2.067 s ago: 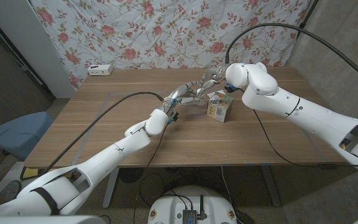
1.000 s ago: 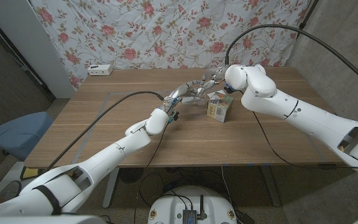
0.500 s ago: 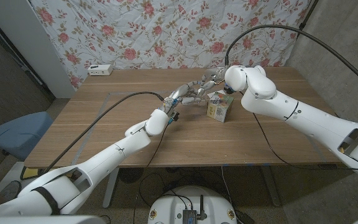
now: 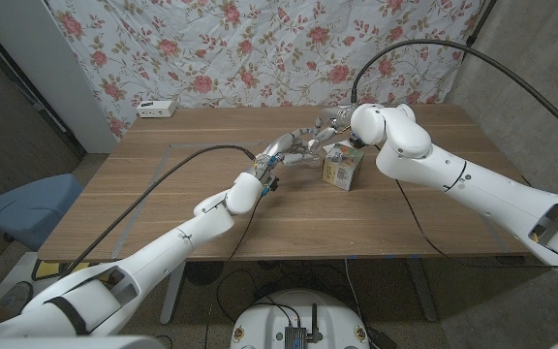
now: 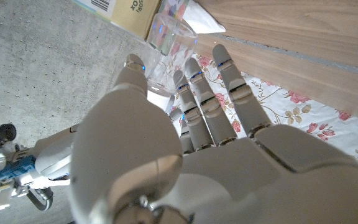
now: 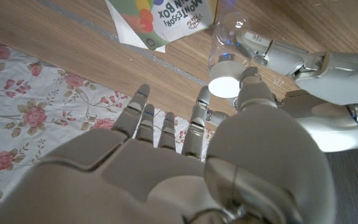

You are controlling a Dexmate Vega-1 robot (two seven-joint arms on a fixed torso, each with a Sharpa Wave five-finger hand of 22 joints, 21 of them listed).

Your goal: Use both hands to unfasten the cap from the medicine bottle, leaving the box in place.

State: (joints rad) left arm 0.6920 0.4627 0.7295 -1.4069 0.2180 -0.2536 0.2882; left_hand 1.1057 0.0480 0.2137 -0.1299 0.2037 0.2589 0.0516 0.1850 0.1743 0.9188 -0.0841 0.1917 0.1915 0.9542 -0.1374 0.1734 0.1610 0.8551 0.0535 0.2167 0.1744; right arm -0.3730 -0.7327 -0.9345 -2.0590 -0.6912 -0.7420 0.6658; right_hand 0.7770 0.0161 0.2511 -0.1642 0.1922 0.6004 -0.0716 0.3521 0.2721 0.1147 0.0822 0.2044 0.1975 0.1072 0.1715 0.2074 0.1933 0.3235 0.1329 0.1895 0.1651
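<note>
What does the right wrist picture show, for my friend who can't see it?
The robot's right hand reaches its fingers to the white cap of a clear medicine bottle, which the left hand grips. A colourful box lies beside it on the wooden table.

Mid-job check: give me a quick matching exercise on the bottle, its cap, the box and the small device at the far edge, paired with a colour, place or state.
Things:
1. medicine bottle
2. cap
3. box
4. white device

Descriptions:
A. on the table's far left edge, by the floral cloth
B. clear, see-through
C. white, round, still on the bottle
D. colourful print, stands beside the robot hands

Pairs: 1-B, 2-C, 3-D, 4-A
</note>
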